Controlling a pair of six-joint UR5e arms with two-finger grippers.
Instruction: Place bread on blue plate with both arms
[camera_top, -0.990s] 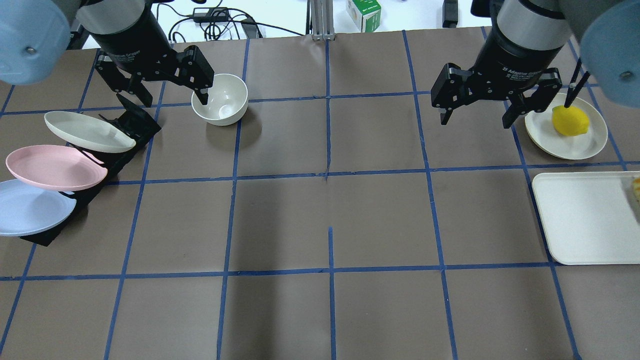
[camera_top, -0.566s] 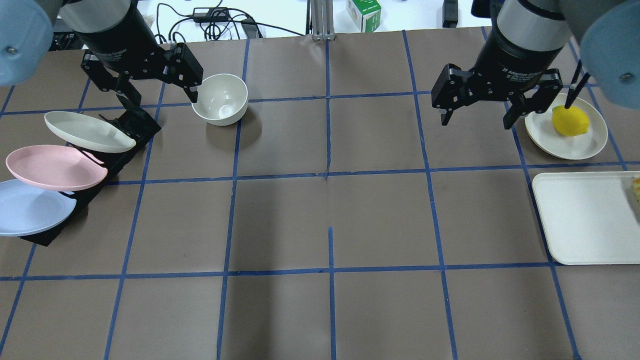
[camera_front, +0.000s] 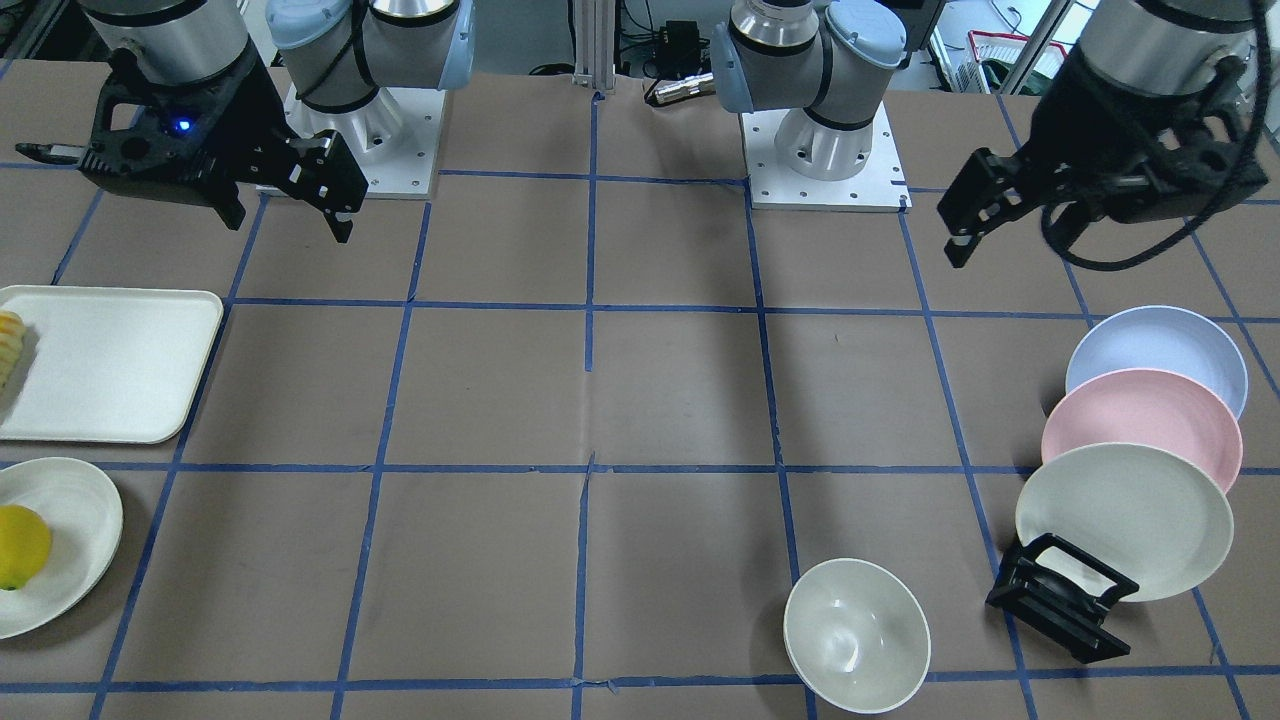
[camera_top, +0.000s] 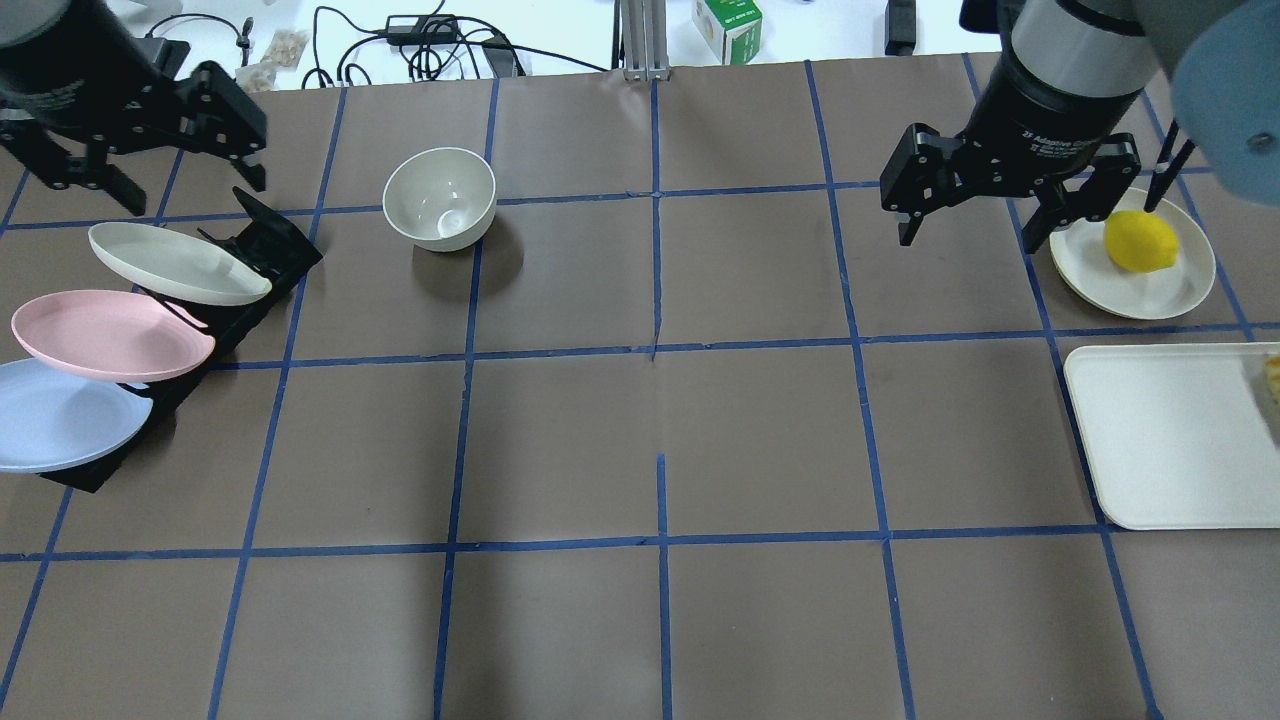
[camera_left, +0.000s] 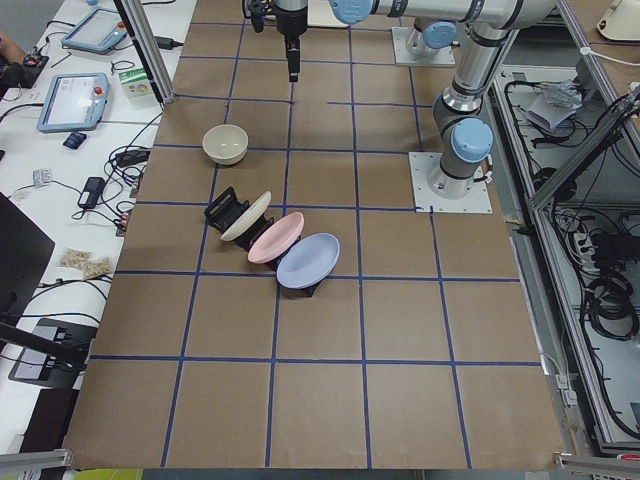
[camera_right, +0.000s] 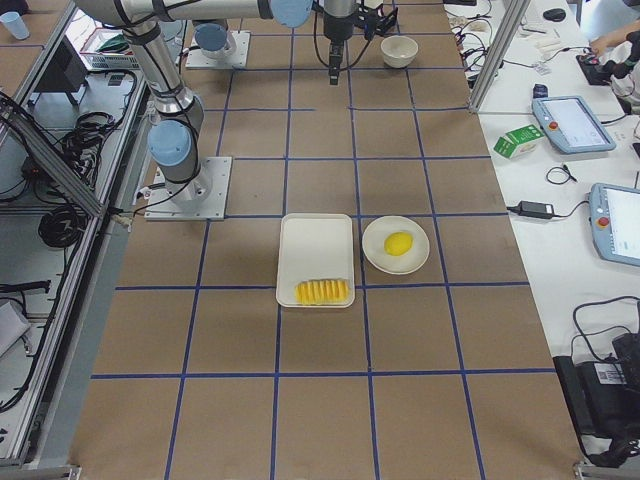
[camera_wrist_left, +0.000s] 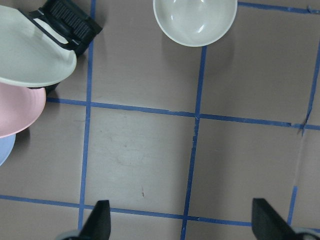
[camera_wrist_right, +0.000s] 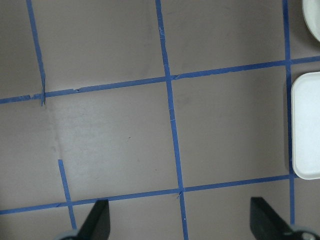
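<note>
Robotics lab; tape-gridded table (camera_top: 560, 440); bolted arm bases (camera_front: 825, 150); teach pendants (camera_right: 568, 122); cable clutter (camera_left: 600, 300)

table cover (camera_top: 560, 450): looks like matt brown paper, faintly creased | grid tape (camera_top: 660, 541): smooth blue, slight sheen | blue plate (camera_front: 1150, 345): matt, smooth, plastic-like | bowl (camera_front: 855, 635): cream, glossy, shows highlights | tray (camera_top: 1170, 440): matt off-white | bread (camera_right: 322, 291): ridged | rack (camera_front: 1062, 602): black ribbed plastic
</note>
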